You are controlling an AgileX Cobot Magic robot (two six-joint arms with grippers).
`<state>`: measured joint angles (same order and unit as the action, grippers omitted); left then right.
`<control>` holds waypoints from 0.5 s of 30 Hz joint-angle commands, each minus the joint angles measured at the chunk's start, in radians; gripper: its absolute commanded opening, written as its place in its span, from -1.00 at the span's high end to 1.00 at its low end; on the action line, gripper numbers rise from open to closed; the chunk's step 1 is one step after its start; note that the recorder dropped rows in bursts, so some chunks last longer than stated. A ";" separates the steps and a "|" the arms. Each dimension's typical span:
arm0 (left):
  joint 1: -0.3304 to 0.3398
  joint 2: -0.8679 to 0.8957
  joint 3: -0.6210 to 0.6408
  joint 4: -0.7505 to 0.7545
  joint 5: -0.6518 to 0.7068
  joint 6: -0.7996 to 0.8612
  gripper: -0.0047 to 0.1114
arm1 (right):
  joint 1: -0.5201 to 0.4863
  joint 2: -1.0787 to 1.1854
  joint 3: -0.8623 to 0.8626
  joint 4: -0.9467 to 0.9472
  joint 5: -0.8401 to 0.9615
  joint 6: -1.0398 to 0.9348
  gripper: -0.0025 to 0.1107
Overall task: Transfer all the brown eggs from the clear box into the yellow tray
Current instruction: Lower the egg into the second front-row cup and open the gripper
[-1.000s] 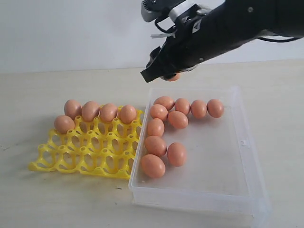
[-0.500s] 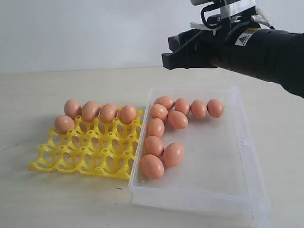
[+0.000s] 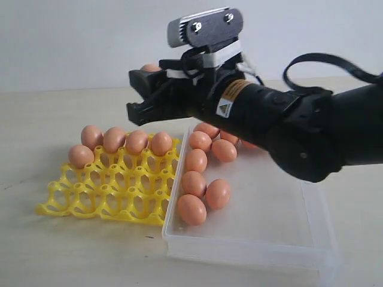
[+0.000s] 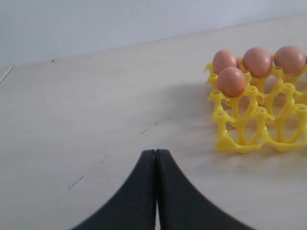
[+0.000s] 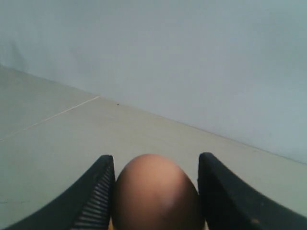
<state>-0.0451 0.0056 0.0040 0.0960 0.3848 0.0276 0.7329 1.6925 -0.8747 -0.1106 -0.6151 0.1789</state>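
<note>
Egg [image 5: 156,191] snug between right jaws

Bare robotics lab bench: plain beige tabletop [image 3: 60,251], blank white wall [image 3: 72,36], robot arm [image 3: 311,131].

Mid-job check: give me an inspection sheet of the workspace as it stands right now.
Surface: pale table, a few faint scuff marks.
Job's things: yellow tray holds five brown eggs, four in the far row and one in the next. The clear box shows nine eggs; more may be hidden behind the arm.
Clutter: nothing seen.
Grippers: right tool is shut on a held egg, raised above the tray's far side. The left tool is shut and empty, over the table near a tray corner.
Cables: black cable loops above the right arm, clear of the eggs.
Surroundings: plain pale wall.
</note>
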 commanded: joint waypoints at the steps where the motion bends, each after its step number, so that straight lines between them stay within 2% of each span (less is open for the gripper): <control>1: -0.005 -0.006 -0.004 -0.001 -0.006 -0.005 0.92 | 0.024 0.106 -0.093 -0.066 -0.029 0.034 0.96; 4: -0.005 -0.006 -0.004 -0.001 -0.006 -0.005 0.92 | 0.024 0.193 -0.173 -0.165 0.006 0.071 0.96; 7: -0.005 -0.006 -0.004 -0.001 -0.006 -0.005 0.92 | 0.024 0.270 -0.249 -0.185 0.056 0.147 0.96; 15: -0.005 -0.006 -0.004 -0.001 -0.006 -0.005 0.92 | 0.024 0.443 -0.404 -0.318 0.058 0.294 0.96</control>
<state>-0.0451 0.0056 0.0040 0.0960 0.3848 0.0276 0.7557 2.0934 -1.2366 -0.3798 -0.5506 0.4274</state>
